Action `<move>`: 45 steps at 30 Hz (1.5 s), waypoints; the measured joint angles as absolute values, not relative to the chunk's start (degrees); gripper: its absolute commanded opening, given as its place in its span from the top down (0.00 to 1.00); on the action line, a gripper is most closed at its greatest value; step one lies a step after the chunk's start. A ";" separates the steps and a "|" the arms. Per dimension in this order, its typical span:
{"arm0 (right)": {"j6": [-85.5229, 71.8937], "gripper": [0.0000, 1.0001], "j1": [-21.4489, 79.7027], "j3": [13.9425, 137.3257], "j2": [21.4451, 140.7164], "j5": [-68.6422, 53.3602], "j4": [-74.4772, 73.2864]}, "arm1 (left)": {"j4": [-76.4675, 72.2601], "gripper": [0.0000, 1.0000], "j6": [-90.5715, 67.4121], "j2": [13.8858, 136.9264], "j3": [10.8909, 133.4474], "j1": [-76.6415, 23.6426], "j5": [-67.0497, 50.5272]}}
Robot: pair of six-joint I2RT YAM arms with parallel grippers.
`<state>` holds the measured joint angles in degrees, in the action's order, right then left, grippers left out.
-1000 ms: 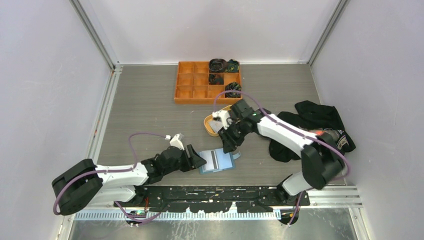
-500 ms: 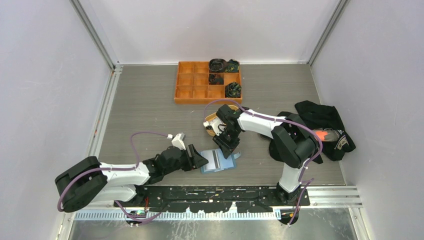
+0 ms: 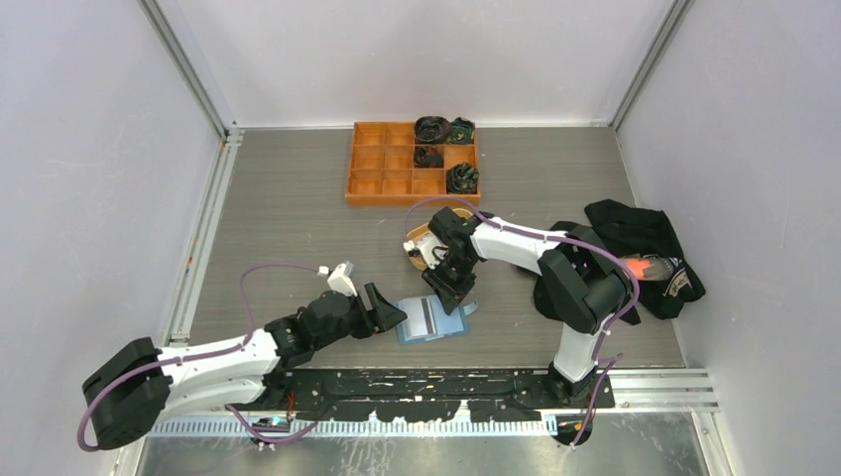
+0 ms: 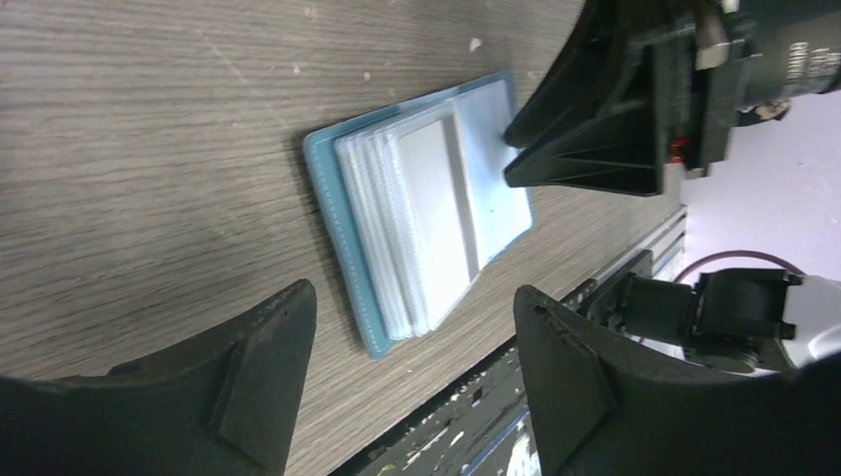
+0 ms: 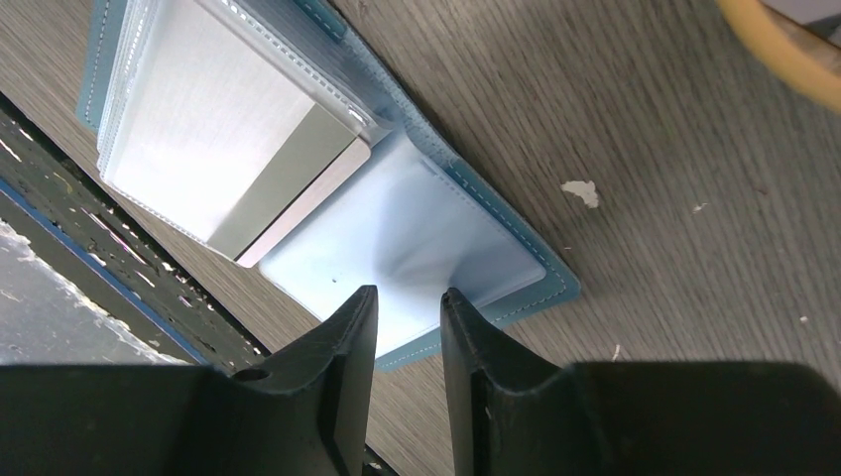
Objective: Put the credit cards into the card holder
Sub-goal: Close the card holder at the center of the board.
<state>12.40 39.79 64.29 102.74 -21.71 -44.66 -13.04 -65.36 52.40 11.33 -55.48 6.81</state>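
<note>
Card holder (image 3: 433, 319) open flat by middle of near edge of counter (image 3: 298, 228), long axis left-right, grey card (image 5: 213, 129) sleeved inside. Right jaws narrow on its right leaf, nothing pinched between them. Left jaws wide, empty, just off left end.

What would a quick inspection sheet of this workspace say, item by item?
Surface: grey wood-grain table, a few white flecks.
Job's things: blue card holder lying open, silver card in a sleeve; pale cards seemingly in tan dish, partly hidden.
Clutter: orange tray with dark bundles; black clothing at right.
Grippers: left gripper open, empty, beside holder; right gripper part open, empty, at holder's right leaf.
Cables: purple cables loop along both arms.
Surroundings: pale walls, metal frame rails.
</note>
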 measured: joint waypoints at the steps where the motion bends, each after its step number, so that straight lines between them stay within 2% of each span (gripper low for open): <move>1: 12.32 0.64 39.79 64.31 102.78 -21.71 -44.66 | -12.97 0.26 -65.58 53.36 11.33 -55.48 6.81; 11: 12.08 0.64 39.79 64.38 102.80 -21.74 -44.71 | -21.37 0.27 -67.16 68.49 14.41 -55.48 4.49; 14: 12.10 0.64 39.77 64.38 102.80 -21.65 -45.21 | -26.44 0.30 -67.72 73.25 15.38 -55.42 3.36; 19: 12.08 0.64 39.57 64.38 103.04 -21.67 -46.04 | -35.62 0.41 -68.58 80.20 15.90 -55.37 1.85; 21: 12.08 0.64 39.57 64.38 103.04 -21.67 -46.24 | -37.95 0.41 -68.66 81.84 15.88 -55.37 1.13; 29: 12.08 0.64 39.46 64.38 103.04 -21.67 -46.52 | -38.61 0.42 -67.13 82.65 16.51 -55.99 -0.71; 33: 12.10 0.63 38.87 64.38 103.04 -21.65 -47.42 | -36.42 0.51 -66.41 83.35 20.12 -56.69 -0.75; 39: 12.08 0.63 37.17 64.38 103.00 -21.71 -48.84 | -36.05 0.53 -65.95 86.41 23.35 -56.80 -0.45; 45: 12.08 0.63 36.88 64.38 102.98 -21.69 -49.19 | -34.96 0.68 -65.52 87.68 25.08 -58.02 0.21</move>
